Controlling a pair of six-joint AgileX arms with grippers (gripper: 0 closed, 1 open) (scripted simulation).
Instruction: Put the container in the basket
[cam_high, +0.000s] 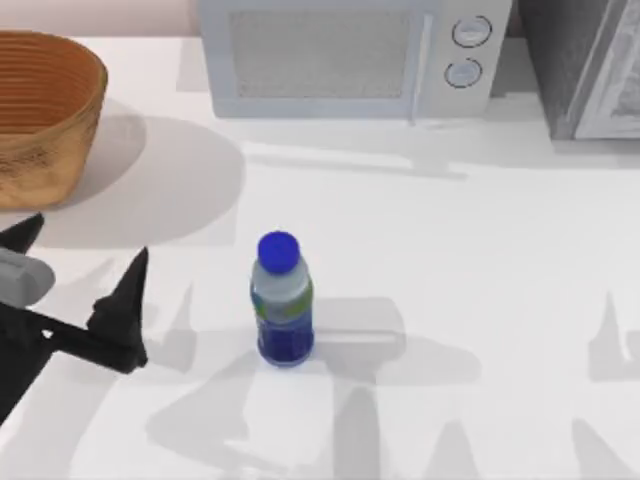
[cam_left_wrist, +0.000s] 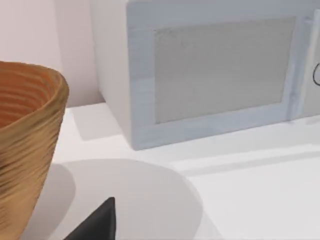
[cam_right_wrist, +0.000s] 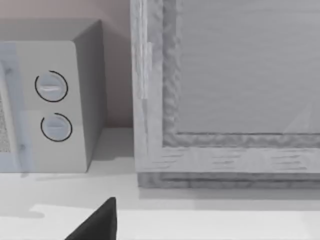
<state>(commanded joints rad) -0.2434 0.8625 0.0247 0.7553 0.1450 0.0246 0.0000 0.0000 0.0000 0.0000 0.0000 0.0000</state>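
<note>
Container (cam_high: 284, 300) stands upright mid-table, well apart from the basket (cam_high: 40, 115); left claw (cam_high: 82, 268) spread, empty.

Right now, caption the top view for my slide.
Upright container mid-table, basket at the far left, left gripper open beside the bottle, microwave behind.

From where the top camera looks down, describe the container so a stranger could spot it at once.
Start at the white microwave along the table's far edge; the container stands upright on the open white table in front of it, to the right of the left hand. It is a small clear bottle with a blue cap, blue lower part and green-and-white label, unlike the wide wicker basket at far left.
</note>
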